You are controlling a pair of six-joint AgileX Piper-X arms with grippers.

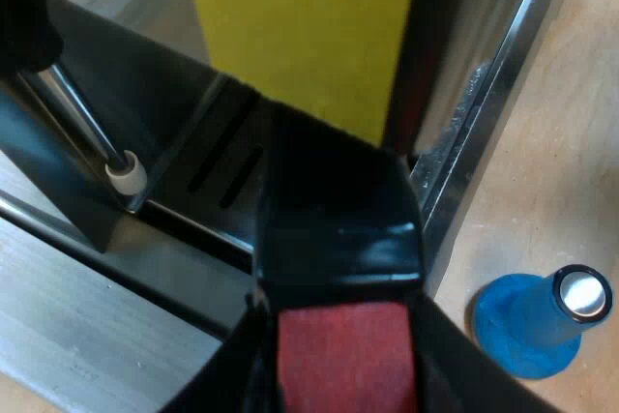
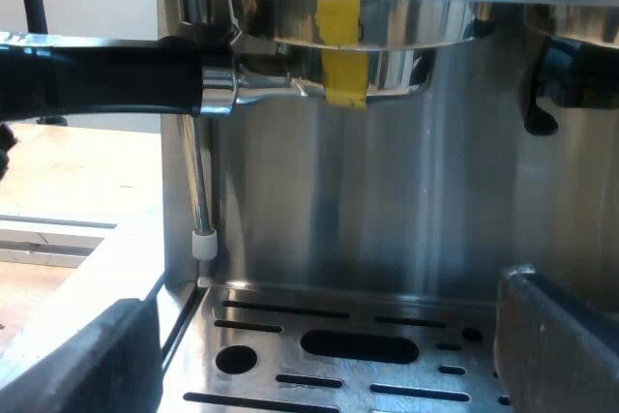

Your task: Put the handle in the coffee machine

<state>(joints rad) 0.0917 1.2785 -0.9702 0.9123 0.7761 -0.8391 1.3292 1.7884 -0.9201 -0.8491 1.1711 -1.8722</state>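
My left gripper [image 1: 338, 321] is shut on the holder's dark handle [image 1: 334, 215], its fingers [image 1: 218, 379] flanking the red end [image 1: 343, 360]. The handle runs up toward a yellow strip [image 1: 300, 26] at the espresso machine [image 1: 484, 94]. In the right wrist view the metal holder [image 2: 290, 74] sits up against the round fitting under the machine's front [image 2: 387, 191], marked with yellow tape [image 2: 340, 45]. Its dark handle [image 2: 97, 79] sticks out sideways. My right gripper [image 2: 329, 365] is open, low over the drip tray [image 2: 271, 331], holding nothing.
A blue tamper [image 1: 537, 321] stands on the wooden table beside the machine's base. The steam wand with a white tip [image 2: 201, 244] hangs beside the holder, above the tray's edge; the wand's tip [image 1: 126, 176] is near the tray slots.
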